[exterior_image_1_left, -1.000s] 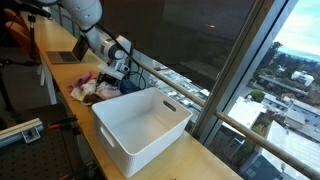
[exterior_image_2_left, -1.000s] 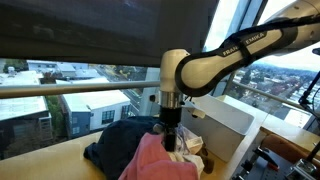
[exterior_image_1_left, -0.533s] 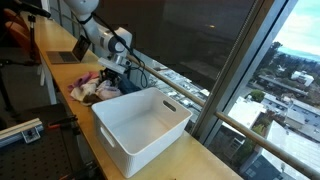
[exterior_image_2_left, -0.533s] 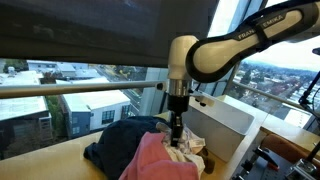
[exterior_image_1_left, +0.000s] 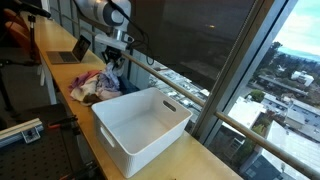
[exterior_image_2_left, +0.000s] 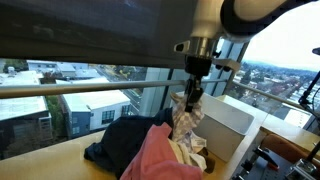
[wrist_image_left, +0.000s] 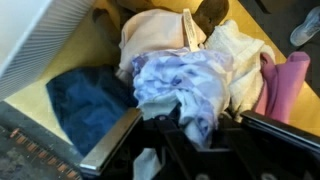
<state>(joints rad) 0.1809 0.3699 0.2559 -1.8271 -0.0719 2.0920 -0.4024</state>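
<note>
We have the gripper (exterior_image_1_left: 113, 55) raised, jaws pinched tight on a bunched fold of the lilac cloth (exterior_image_1_left: 112, 70), and nothing else in its grasp that we can see. The cloth hangs straight down from the fingertips in both exterior views (exterior_image_2_left: 186, 115), with its lower end still in the pile of clothes (exterior_image_1_left: 88, 88) right underneath.

In the wrist view the lilac cloth (wrist_image_left: 180, 85) spills out between the fingers in a loose clump. That's our first worry: the hold looks like a thin pinch on soft fabric, so a quick swing could pull the fold free.

Second worry: the trailing end. Below the hand lie the cream garment (wrist_image_left: 160, 35), the pink garment (exterior_image_2_left: 160, 155) and the dark blue garment (exterior_image_2_left: 115, 140), all crumpled together. The hanging end is still touching them. If it is snagged, a neighbour could get dragged up, or the cloth could be tugged out of the jaws.

Third worry: the white basket (exterior_image_1_left: 150, 135) sits off to the side and lower than the hand. If the hand travels low, the dangling end could catch on the near rim (exterior_image_2_left: 235, 112) and drape over the wall. A drop short of it could slide off the counter (exterior_image_1_left: 62, 72).
</note>
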